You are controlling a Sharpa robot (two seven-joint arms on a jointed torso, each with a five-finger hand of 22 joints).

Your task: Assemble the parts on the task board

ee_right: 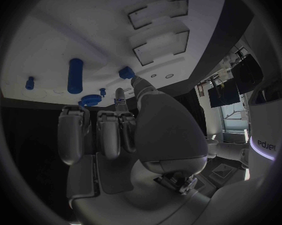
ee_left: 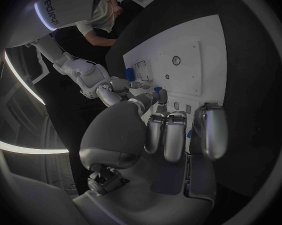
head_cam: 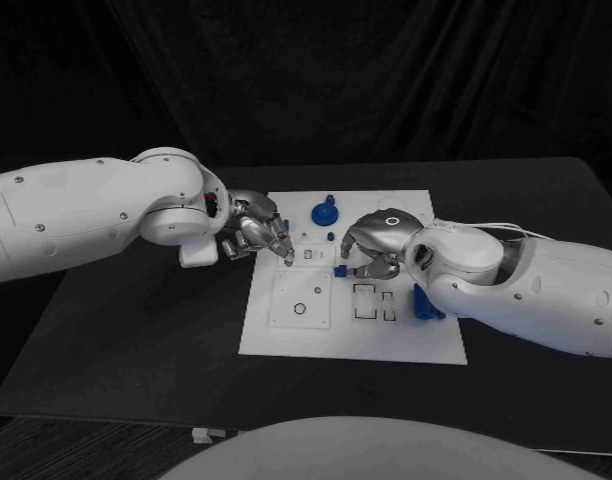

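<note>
Both hands meeting over the task board (head_cam: 299,335), a small blue part (head_cam: 341,270) at the right fingertips.

The right hand (head_cam: 374,247), centre of the head view, has a thumb and one finger (ee_right: 121,97) reaching to the blue part while the others are curled in toward the palm; whether it pinches or merely touches cannot be told. The left hand (head_cam: 260,235), just left of centre, hangs over the board's left edge with thumb and one finger extended, the others curled, holding nothing, probably waiting to steady. A blue cylinder (ee_right: 75,75) and blue round part (head_cam: 322,213) lie near the board's upper edge.
</note>
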